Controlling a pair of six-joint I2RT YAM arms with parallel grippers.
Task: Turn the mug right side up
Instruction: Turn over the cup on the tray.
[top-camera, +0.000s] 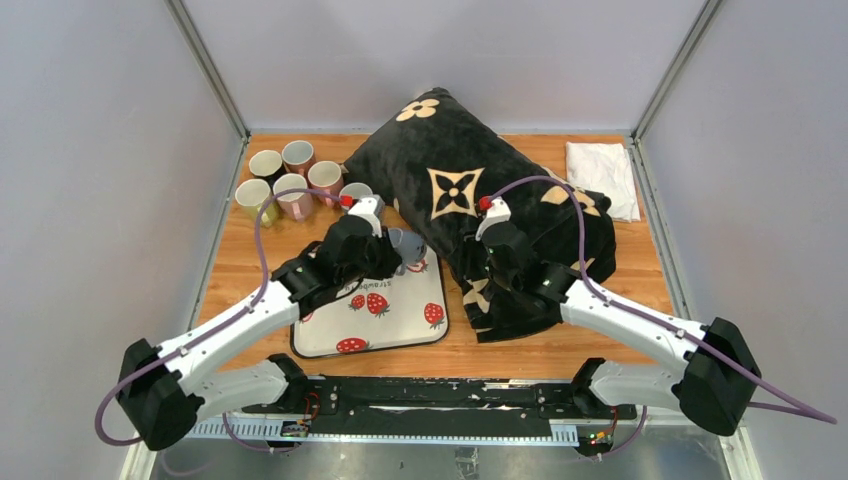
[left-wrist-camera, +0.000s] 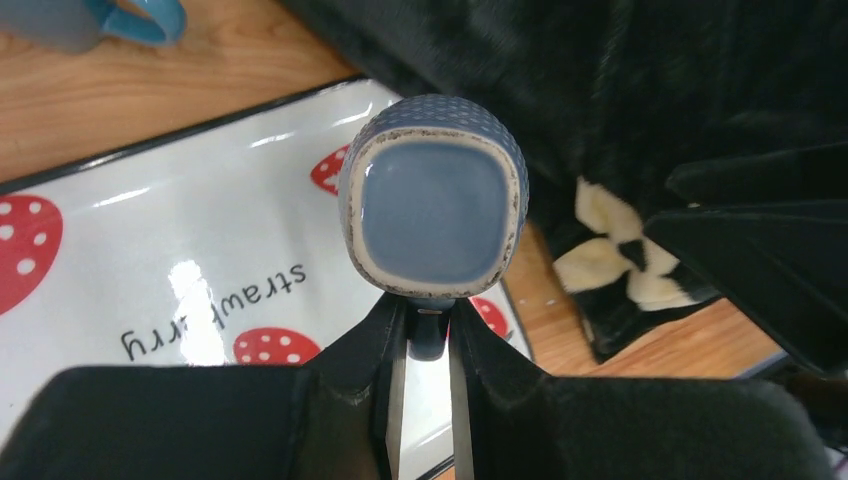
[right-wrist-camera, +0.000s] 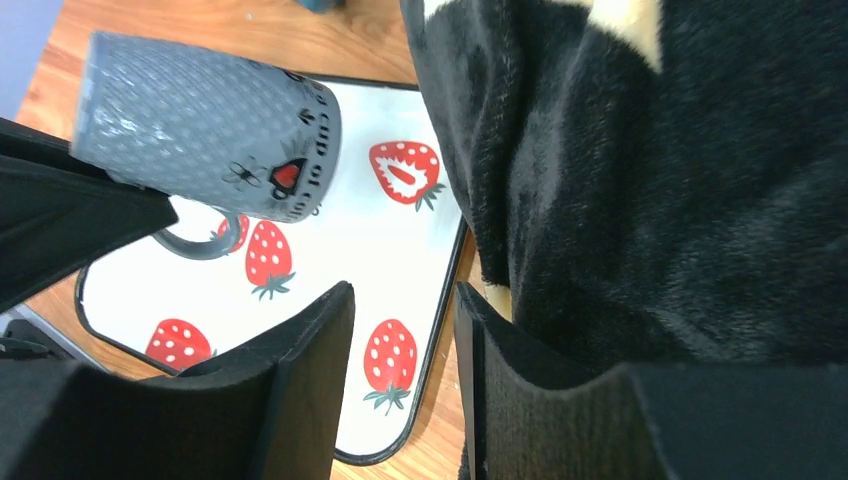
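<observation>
The left jaws are clamped on the handle of the grey dotted mug (left-wrist-camera: 437, 205), holding it on its side above the strawberry mat (top-camera: 400, 325) on the tabletop (top-camera: 228, 280), while the right jaws stand apart, gripping nothing, just beside the black blanket (top-camera: 470, 150)

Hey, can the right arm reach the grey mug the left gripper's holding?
Probably yes: the grey mug hangs just ahead of the open right gripper, over the tray, nothing between them; the black cushion lies off to the side.
</observation>
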